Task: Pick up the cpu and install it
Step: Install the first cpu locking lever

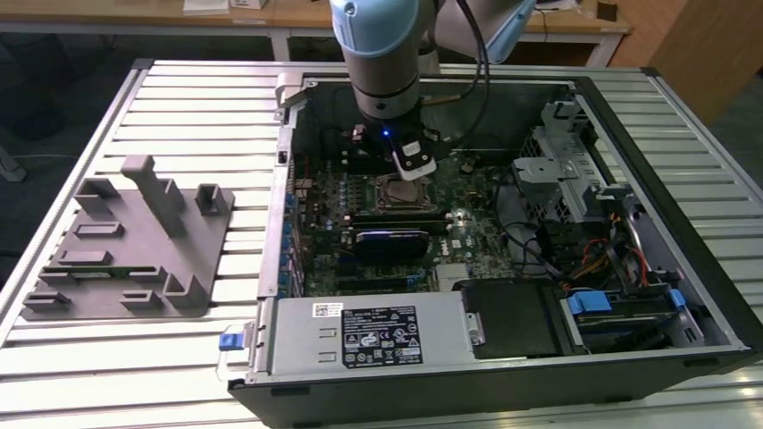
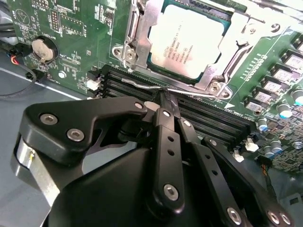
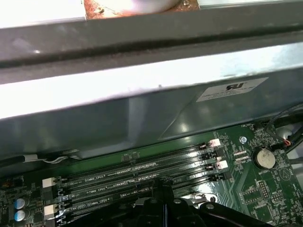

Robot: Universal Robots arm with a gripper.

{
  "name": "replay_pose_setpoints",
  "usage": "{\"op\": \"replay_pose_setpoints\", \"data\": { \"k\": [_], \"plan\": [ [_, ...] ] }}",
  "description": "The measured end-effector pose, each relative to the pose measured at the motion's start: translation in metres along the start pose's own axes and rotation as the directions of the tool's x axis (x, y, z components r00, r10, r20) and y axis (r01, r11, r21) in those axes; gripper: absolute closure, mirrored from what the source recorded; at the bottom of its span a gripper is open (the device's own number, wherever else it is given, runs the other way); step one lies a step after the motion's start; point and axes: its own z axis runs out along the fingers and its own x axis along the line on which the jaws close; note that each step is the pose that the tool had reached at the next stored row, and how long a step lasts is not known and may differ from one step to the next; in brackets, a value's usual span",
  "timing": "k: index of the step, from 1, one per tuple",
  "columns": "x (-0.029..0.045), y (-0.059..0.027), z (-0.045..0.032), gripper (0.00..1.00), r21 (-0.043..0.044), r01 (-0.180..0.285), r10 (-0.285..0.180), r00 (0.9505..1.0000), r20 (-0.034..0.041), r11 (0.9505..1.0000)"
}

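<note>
The cpu (image 2: 187,40) lies flat in the motherboard socket (image 2: 142,28), silvery top up, with the metal frame around it. In the exterior view the cpu (image 1: 399,192) sits mid-board inside the open computer case (image 1: 667,116). My gripper (image 2: 163,97) is shut, nothing between its fingers, and its tip rests at the thin metal lever (image 2: 137,84) along the socket's edge, beside the memory slots (image 2: 213,118). In the exterior view the gripper (image 1: 414,170) hangs just behind the socket. In the first wrist view the gripper (image 3: 163,196) stands over the memory slots (image 3: 142,177).
A grey fixture (image 1: 131,241) stands on the slatted table (image 1: 179,366) at the exterior view's left. Inside the case are the power supply (image 1: 370,335), drive cages (image 1: 573,170) and cables (image 1: 596,259). A coin cell (image 2: 41,48) sits on the board. The case wall (image 3: 142,113) rises close by.
</note>
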Motion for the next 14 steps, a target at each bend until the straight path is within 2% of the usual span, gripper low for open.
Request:
{"op": "replay_pose_setpoints", "data": {
  "k": [7, 14],
  "plan": [
    [-0.0002, 0.0004, -0.0012, 0.89, 0.0001, 0.000, 0.000, 1.0000, 0.0000, 1.0000],
    [-0.0008, 0.0023, -0.0066, 0.89, -0.0001, -0.001, 0.001, 1.0000, 0.0003, 1.0000]
  ]
}}
